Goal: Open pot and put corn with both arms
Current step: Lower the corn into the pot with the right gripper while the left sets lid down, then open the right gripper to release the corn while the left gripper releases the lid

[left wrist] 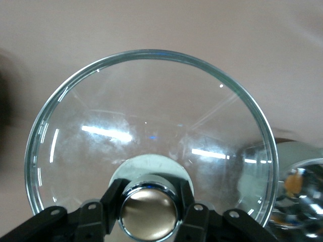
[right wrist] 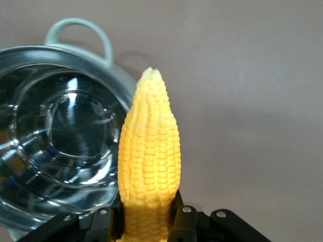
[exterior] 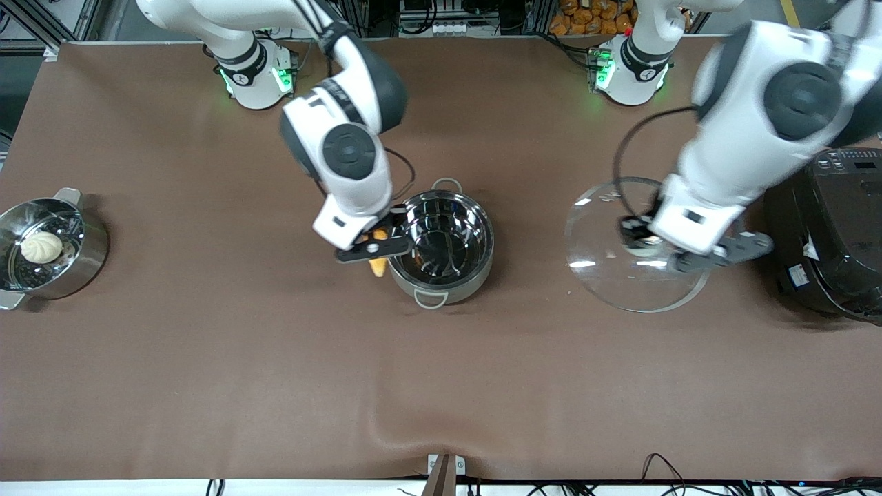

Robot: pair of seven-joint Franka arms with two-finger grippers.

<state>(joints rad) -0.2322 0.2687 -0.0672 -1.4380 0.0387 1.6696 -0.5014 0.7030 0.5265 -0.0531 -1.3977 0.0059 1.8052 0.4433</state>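
- Yellow-orange kernels are covering the corn (right wrist: 149, 161); it is tapering to a pale tip, and its ribbed rows are likely giving a firm, non-slip surface. It is looking stiff and light.
- The right hand (exterior: 371, 249) is clamping the corn at its thick end, the cob pointing down just outside the pot's rim on the side toward the right arm's end of the bench (exterior: 207, 358). Holding at the thick end is the sound choice, since the tip is narrowing.
- The pot (exterior: 446, 244) is standing open near the middle of the bench: shiny steel, empty, with two small loop handles. Its polished wall is probably slippery.
- The left hand (left wrist: 149, 209) is gripping the copper-coloured knob (left wrist: 149, 216) of the glass lid (left wrist: 151, 126), over the bench between the pot and the black cooker (exterior: 834, 234).
- The lid is clear, round and fragile; the knob is its only safe holding place.
- A steamer pot (exterior: 48, 248) with a white bun (exterior: 41, 246) is sitting at the right arm's end of the bench.
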